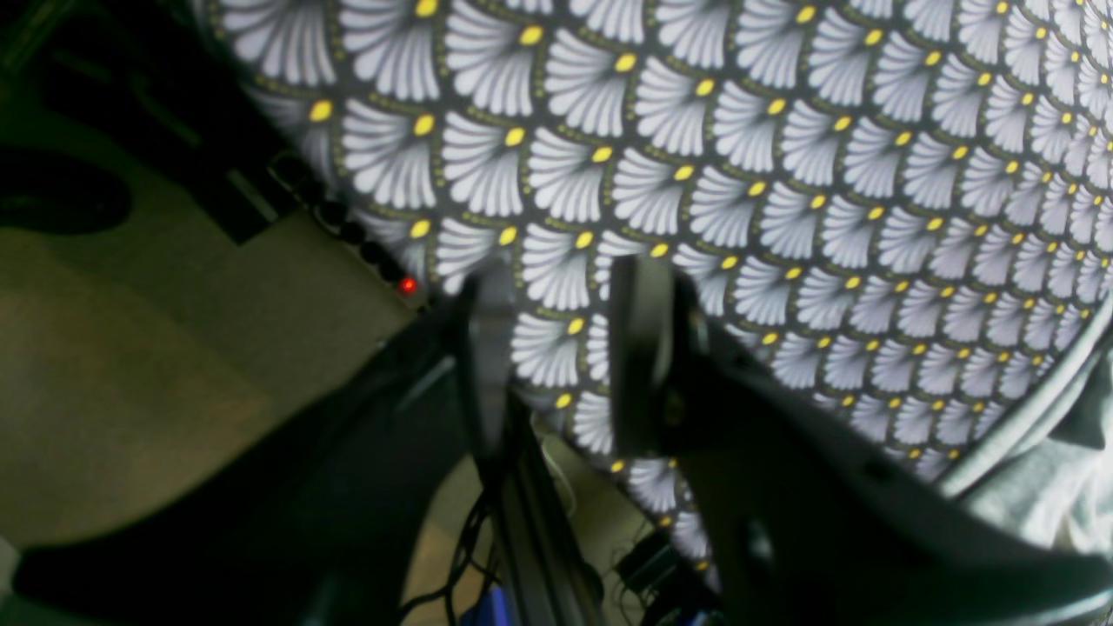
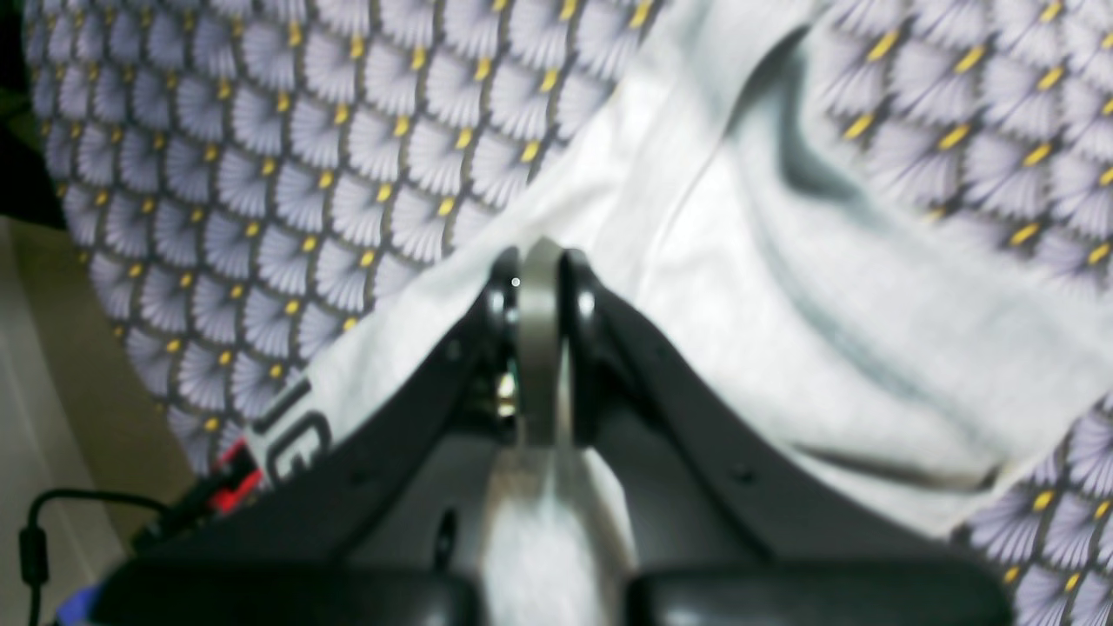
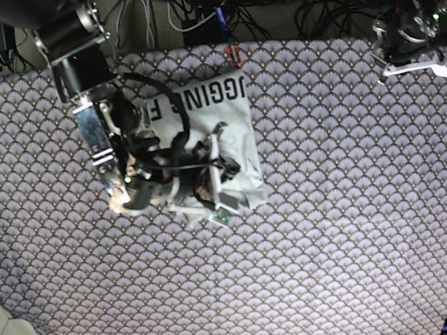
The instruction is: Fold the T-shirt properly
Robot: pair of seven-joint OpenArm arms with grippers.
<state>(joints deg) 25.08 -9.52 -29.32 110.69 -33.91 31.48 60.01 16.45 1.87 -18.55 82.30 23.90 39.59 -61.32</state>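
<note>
Right gripper (image 2: 540, 261), jaws shut and empty, moving above the T-shirt (image 3: 223, 131); left gripper (image 1: 556, 296) parted, empty.

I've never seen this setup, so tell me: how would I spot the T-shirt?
Start from the patterned tablecloth covering the table. Toward its far edge lies the T-shirt, under the right gripper, which is shut and empty. It is the only plain grey cloth, with black lettering.

Dim wrist views, near claw parts blurred, T-shirt (image 2: 783, 287) glaring white, base view evenly lit, sharper
</note>
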